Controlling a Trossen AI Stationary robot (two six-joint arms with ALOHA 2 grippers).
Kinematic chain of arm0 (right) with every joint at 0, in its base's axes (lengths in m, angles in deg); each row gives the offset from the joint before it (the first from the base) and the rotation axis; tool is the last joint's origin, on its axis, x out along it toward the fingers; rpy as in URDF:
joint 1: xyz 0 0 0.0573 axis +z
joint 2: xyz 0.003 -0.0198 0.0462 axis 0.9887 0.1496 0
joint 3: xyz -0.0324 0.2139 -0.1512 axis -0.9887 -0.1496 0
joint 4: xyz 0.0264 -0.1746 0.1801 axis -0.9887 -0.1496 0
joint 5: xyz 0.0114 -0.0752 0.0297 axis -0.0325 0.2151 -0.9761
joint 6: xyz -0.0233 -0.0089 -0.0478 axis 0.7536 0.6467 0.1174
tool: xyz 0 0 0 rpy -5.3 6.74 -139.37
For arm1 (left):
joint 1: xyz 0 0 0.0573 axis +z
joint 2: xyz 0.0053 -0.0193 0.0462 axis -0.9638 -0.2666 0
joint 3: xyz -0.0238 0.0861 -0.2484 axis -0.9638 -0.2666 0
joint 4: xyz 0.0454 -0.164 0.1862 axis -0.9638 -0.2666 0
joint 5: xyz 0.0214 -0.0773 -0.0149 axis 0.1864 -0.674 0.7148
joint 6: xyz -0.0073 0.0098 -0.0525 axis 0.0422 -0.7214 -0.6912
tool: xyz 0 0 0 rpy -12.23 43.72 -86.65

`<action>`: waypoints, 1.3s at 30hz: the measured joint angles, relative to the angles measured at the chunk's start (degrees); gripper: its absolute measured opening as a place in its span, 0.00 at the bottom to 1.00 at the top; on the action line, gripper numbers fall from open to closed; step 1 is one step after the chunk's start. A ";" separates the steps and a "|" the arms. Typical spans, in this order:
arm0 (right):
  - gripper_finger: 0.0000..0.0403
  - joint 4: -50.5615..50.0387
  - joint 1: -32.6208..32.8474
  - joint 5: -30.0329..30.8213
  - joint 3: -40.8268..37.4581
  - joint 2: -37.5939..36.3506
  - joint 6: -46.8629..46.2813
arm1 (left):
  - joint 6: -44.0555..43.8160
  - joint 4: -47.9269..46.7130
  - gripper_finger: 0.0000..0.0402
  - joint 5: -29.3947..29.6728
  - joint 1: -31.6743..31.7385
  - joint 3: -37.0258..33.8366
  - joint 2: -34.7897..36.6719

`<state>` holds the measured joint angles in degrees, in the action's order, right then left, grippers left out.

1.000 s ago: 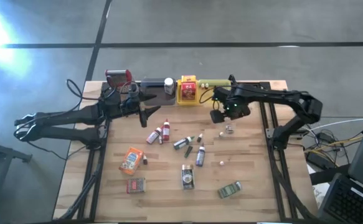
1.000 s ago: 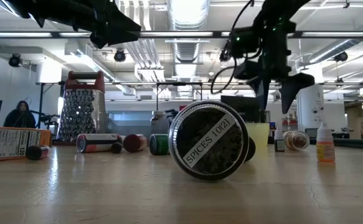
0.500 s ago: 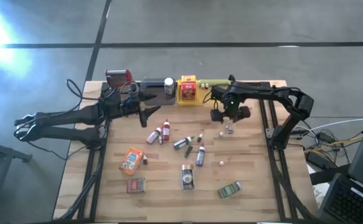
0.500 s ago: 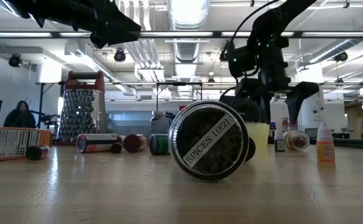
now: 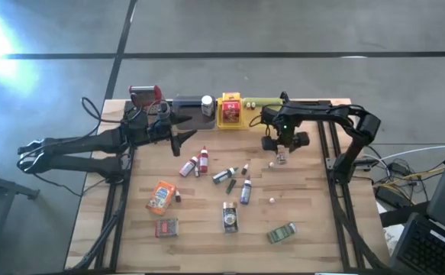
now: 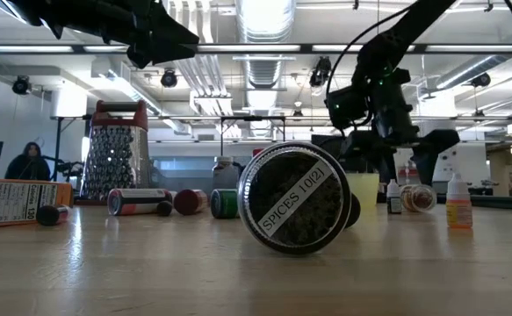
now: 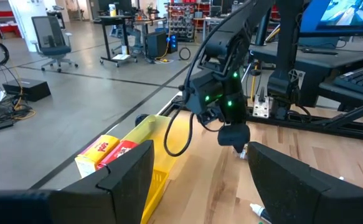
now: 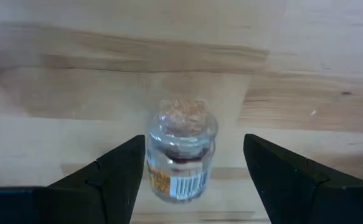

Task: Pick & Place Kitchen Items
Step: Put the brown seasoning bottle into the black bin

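A small glass jar with a cork stopper (image 8: 181,155) lies on the wood at the table's far right (image 5: 281,159). My right gripper (image 8: 193,180) points down over it, open, one finger on each side of the jar and clear of it; the high view shows the gripper (image 5: 282,148) right above the jar. My left gripper (image 5: 184,138) hangs open and level above the far left of the table, holding nothing. Other kitchen items lie mid-table: small bottles (image 5: 195,162), an orange packet (image 5: 160,196), a red packet (image 5: 166,227) and a spice tin (image 5: 230,217).
Grey (image 5: 188,103), yellow (image 5: 231,111) and green (image 5: 264,101) trays line the far edge, with a red-topped grater (image 5: 146,95) at the far left. A green tin (image 5: 282,233) lies near the front right. The round spice tin (image 6: 295,197) fills the low view's middle.
My right gripper has come down toward the cork-stoppered jar, shifting a little toward the table's right edge and turning slightly at the wrist. The jar has not moved.
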<state>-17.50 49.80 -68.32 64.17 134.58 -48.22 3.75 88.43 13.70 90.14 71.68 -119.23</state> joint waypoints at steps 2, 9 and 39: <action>0.67 0.14 -0.09 -0.01 0.00 0.56 0.14 | 0.00 0.00 0.66 0.00 0.00 0.00 0.00; 0.73 0.79 -0.35 0.01 0.02 3.43 2.05 | 0.01 -0.01 0.66 -0.02 0.01 0.00 0.00; 0.78 2.51 8.72 6.64 -6.66 -2.07 -6.55 | 0.02 -0.02 0.66 0.00 -0.01 0.00 0.00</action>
<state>-14.99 58.52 -61.67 57.50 132.51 -54.77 3.77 88.40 13.70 90.14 71.68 -119.23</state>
